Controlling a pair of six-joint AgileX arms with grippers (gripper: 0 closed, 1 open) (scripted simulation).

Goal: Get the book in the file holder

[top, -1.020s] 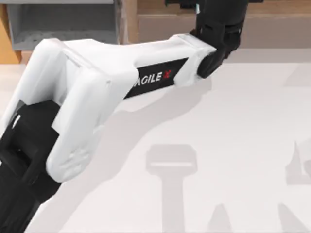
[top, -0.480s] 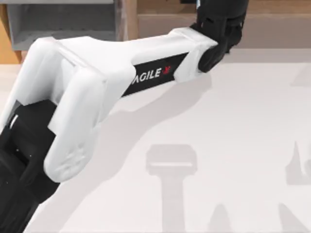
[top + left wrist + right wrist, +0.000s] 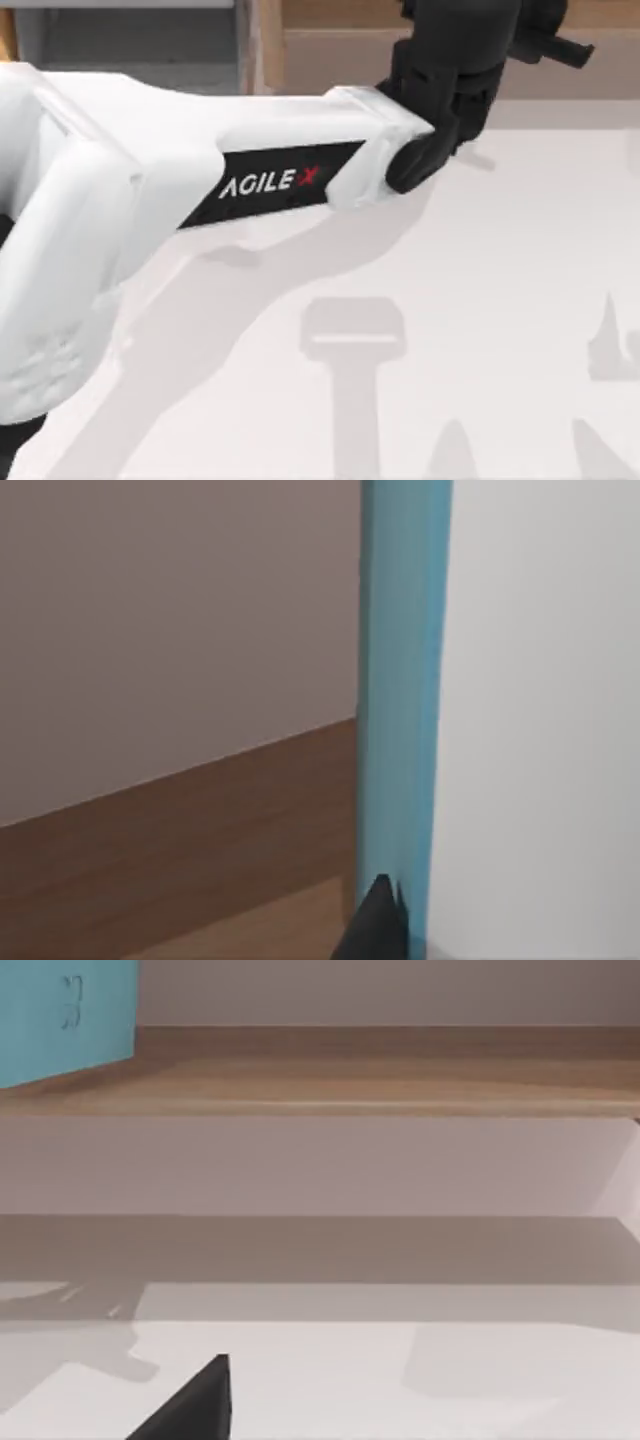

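The teal-blue book (image 3: 400, 680) stands on edge close to the left wrist camera, its white pages (image 3: 540, 730) beside the cover. My left gripper (image 3: 395, 930) is shut on it, one black fingertip (image 3: 375, 925) pressed against the cover. From the right wrist the book (image 3: 65, 1020) hangs above the wooden shelf. In the top view my left arm (image 3: 270, 180) reaches to the table's back middle, its black wrist (image 3: 450, 80) at the shelf's front. The grey file holder (image 3: 140, 40) sits at the back left, partly covered by that arm. A black part of my right gripper (image 3: 195, 1405) hangs low over the table.
A long brown wooden shelf (image 3: 590, 70) runs along the back, right of the file holder's tan panel (image 3: 265, 45). The same shelf (image 3: 380, 1070) crosses the right wrist view. The white tabletop (image 3: 480, 300) carries only shadows.
My left arm has risen toward the camera and swung, so it now covers more of the file holder. Its black wrist has turned at the shelf's front.
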